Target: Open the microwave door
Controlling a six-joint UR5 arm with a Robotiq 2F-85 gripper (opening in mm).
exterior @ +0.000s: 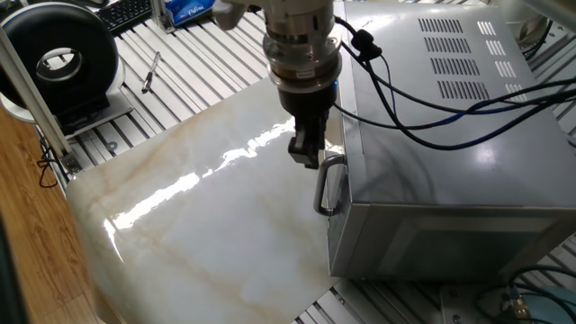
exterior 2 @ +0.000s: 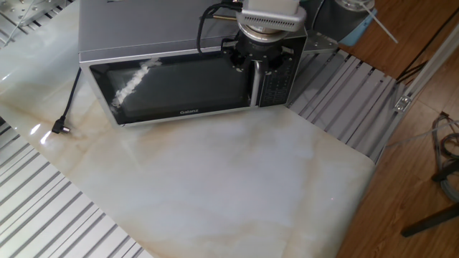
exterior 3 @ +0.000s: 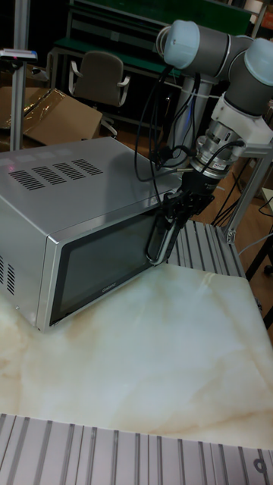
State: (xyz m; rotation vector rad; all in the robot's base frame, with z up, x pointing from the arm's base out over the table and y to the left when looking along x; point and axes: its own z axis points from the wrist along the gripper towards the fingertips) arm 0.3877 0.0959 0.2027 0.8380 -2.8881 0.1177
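On the marble worktop (exterior 2: pixel 237 186), the microwave door (exterior 2: pixel 176 89) sits flush shut on the microwave (exterior: pixel 450 135); the gripper (exterior: pixel 306 151) hovers at its handle (exterior: pixel 326 184), finger spread unclear. Pulling remains.

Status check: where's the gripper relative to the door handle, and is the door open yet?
Gripper at top end of handle, open or shut unclear. Microwave door shut, flush with microwave. Nothing blocking the swing over the marble tabletop.
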